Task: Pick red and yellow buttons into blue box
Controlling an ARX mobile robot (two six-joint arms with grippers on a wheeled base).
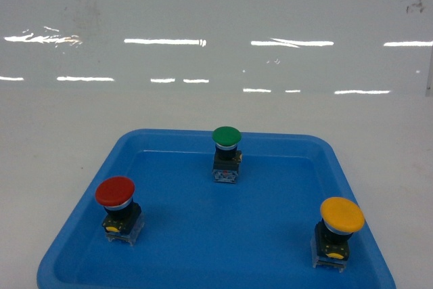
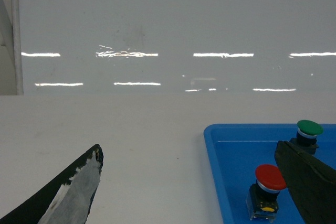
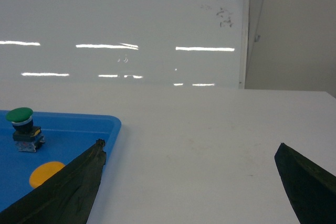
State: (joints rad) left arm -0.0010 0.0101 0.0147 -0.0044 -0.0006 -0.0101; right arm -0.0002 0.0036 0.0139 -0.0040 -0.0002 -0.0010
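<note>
- Nothing is looking done yet: the red button (image 1: 115, 194) is sitting at 8 o'clock in the shallow blue tray (image 1: 81, 241), and the yellow button (image 1: 342, 218) at 4 o'clock.
- The green button (image 1: 226, 139) is standing at 12 o'clock, not wanted.
- The blue box is not showing in any view.
- The left tool (image 2: 199, 182) and right tool (image 3: 189, 179) are both hanging released, holding nothing, above the white surface (image 1: 54, 140).
- Both picks are remaining, by my judgement.

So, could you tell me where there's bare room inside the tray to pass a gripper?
The widest bare patch of the blue tray lies between the red button and the yellow button, in front of the green button. It is tighter beside each button's edge.
</note>
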